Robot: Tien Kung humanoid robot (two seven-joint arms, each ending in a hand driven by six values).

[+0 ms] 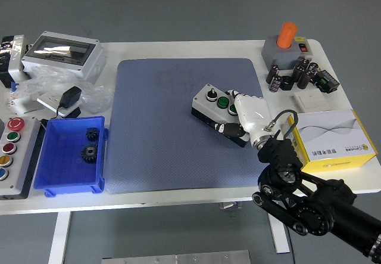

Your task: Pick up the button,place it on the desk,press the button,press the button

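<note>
**Setting the button box down flat**

Nearest us, our right hand [247,116] has its fingers [229,130] wrapped around the right end of the button box [215,106], which sits over the blue mat [161,127] toward 3 o'clock. We should lower it level and release only once it rests flat on the worktop [178,48]. Farther off at 1 o'clock stands an orange-capped switch [287,42].

The light is bright and even, coming from above. Shadows are soft and short, and the white table [178,189] shows mild glare. The picture is sharp.
</note>
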